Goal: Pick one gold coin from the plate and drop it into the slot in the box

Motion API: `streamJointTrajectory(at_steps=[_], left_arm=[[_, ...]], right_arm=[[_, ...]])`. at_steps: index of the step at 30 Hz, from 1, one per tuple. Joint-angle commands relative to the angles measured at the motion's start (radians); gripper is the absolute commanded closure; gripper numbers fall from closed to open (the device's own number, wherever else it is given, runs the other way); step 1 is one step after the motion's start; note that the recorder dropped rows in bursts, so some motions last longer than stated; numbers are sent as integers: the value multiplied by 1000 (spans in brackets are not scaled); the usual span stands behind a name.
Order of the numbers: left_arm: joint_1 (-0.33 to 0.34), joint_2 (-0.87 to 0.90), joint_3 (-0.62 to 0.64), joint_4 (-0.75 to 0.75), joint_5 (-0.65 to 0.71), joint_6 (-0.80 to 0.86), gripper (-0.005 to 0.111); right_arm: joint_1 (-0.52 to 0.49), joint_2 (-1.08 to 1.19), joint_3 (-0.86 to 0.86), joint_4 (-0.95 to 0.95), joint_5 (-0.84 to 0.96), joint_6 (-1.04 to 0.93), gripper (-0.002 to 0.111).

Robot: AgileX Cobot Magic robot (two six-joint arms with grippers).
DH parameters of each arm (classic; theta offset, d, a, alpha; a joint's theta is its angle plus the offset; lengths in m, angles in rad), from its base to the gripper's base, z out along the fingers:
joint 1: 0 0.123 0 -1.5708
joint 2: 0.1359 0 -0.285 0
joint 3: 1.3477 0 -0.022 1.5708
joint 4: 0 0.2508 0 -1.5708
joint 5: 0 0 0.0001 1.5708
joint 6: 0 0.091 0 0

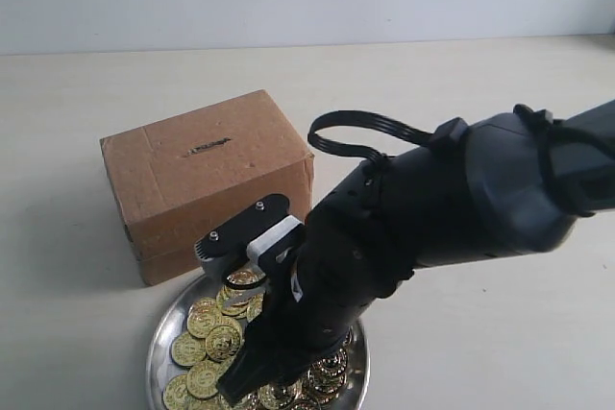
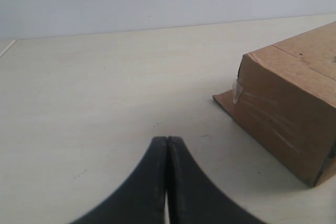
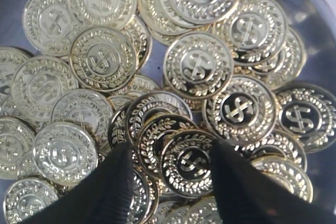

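The right hand (image 3: 170,153) hangs low over the plate (image 1: 155,350), its two dark fingers (image 3: 113,192) spread wide with the tips down among the gold coins (image 3: 197,66). The spread suits this step: the jaws need room to straddle a single coin before they close. One coin (image 3: 190,163) lies right between the tips, crowded by neighbours on every side. Nothing is pinched yet.

The coins lie heaped and overlapping directly beneath the hand, so the likely trouble is catching two at once or sliding off a flat face. The steep approach of the right arm (image 1: 461,199), seen in the exterior view, gives the tips a better chance of getting an edge.

The box (image 1: 207,175) stands just behind the plate, on the far side of the right hand. It is touching or almost touching the rim; I cannot tell which. Its slot (image 1: 207,148) faces up, near enough that a lifted coin would have only a short way to go.

The left hand (image 2: 167,142) is pressed together and holds nothing. It sits well above the bare bench (image 2: 105,93), with the box off to one side ahead of it. It has no part in the pick, and there it is clear of the right arm's path
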Motion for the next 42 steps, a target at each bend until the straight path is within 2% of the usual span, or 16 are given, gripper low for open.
streamJointTrajectory(at_steps=[1, 28, 42], left_arm=[[-7, -5, -1, -9, -9, -8, 107], [-7, -5, -1, -9, -9, -8, 107], [-7, -5, -1, -9, -9, -8, 107]], right_arm=[[-18, 1, -5, 7, -18, 19, 62], [-38, 15, -5, 69, 34, 63, 62], [-38, 35, -5, 67, -2, 52, 62]])
